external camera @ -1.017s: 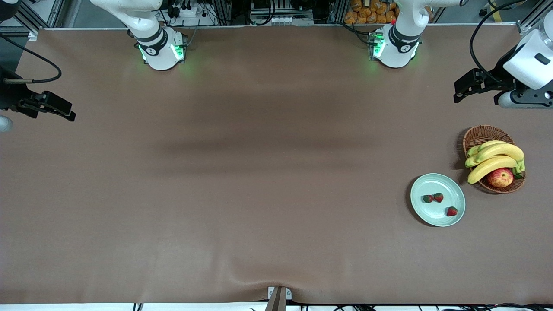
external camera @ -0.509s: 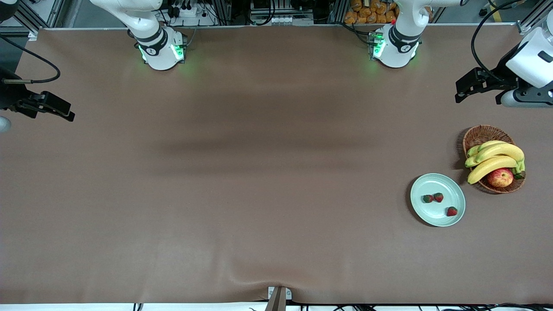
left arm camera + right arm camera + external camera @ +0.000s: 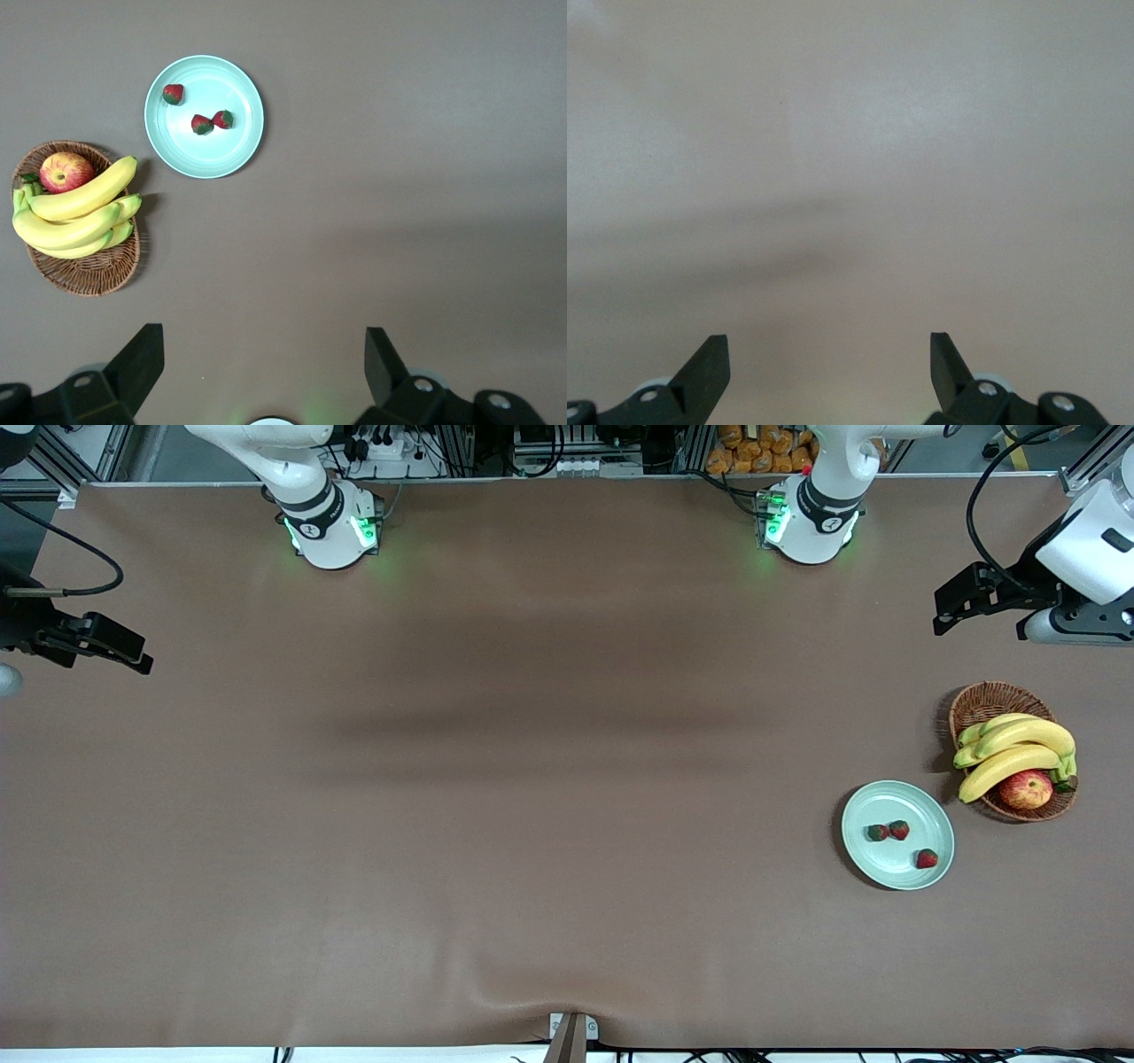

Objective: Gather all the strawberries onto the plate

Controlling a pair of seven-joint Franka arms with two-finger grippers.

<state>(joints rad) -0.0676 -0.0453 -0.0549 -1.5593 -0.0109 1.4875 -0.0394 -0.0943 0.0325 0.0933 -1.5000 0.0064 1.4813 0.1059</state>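
Three strawberries (image 3: 899, 830), tiny, red with dark green leafy tops, all lying inside the plate (image 3: 921, 811) and none on the table. Two of them touching or nearly so, side by side near the plate's middle; the third (image 3: 927, 858) apart from that pair, nearer the front camera and close to the rim. Round, shallow, pale mint-green plate, glossy, with a raised rim, flat on the brown table toward the left arm's end, just beside a wicker basket and a little nearer the front camera than it.
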